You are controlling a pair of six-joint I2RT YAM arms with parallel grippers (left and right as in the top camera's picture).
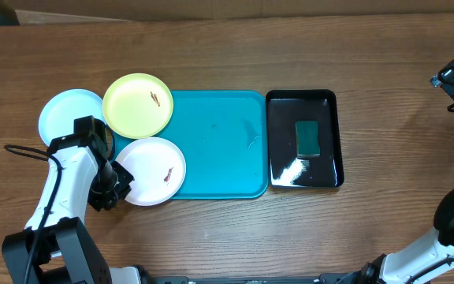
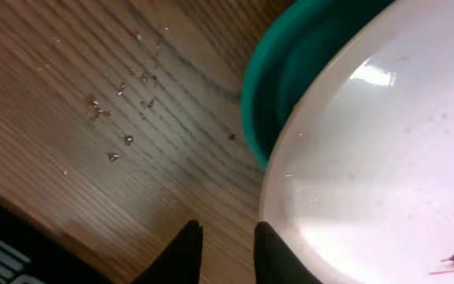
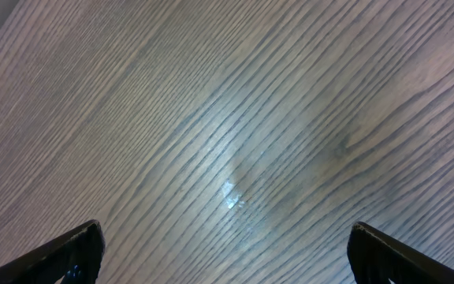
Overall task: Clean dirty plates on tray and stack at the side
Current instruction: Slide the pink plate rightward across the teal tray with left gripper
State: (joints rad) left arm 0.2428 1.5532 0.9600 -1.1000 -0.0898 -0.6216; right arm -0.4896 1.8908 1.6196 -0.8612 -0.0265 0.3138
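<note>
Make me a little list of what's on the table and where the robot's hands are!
White plate: over tray corner, speck on it
Yellow-green plate: over tray's other left corner
Blue plate: on table, left of tray
Black tray: holds green sponge
Left gripper: jaws slightly apart, at white plate's edge
Right gripper: open, over table

Mid-frame on the table [image 1: 211,47], the tray [image 1: 219,158]; just right of it, a smaller tray [image 1: 282,118] with a block [image 1: 307,137] inside. At the tray's upper left corner, the upper plate [image 1: 138,105] — partly on the tray, partly overlapping the leftmost plate [image 1: 65,114], itself off the tray on the table. At the lower left corner, the lower plate [image 1: 152,170], overhanging the rim — in the left wrist view, crumbs [image 2: 113,126] on the table at upper left.
</note>
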